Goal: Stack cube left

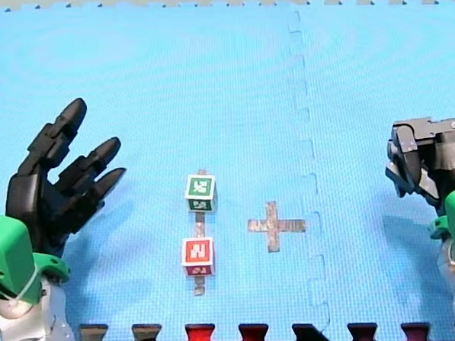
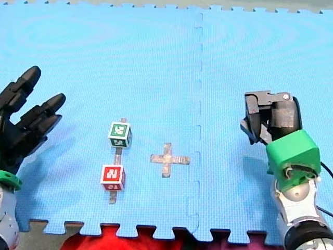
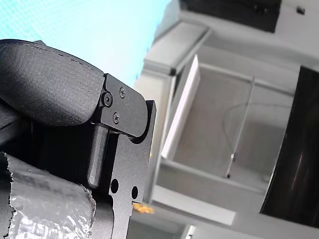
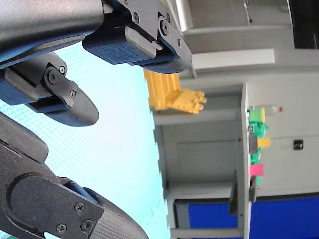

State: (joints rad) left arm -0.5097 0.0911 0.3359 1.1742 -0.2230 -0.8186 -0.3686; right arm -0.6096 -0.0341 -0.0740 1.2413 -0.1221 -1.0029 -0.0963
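In the head views, the green-faced toy cube (image 1: 200, 192) sits on the blue foam mat (image 1: 147, 91). The red-faced toy cube (image 1: 197, 254) lies near it on the robot's side, a gap between them (nothing stacked). A silver tape cross (image 1: 275, 226) lies to their right. The left hand (image 1: 64, 183) is well left of both cubes, fingers uncurled, holding nothing. The right hand (image 2: 270, 122) is far off right, fingers curled in, empty. The first wrist view adds a white cabinet (image 3: 219, 124) beyond the mat. The second wrist view shows black fingers (image 4: 65, 107) over the mat and a yellow object (image 4: 172, 94) past its edge.
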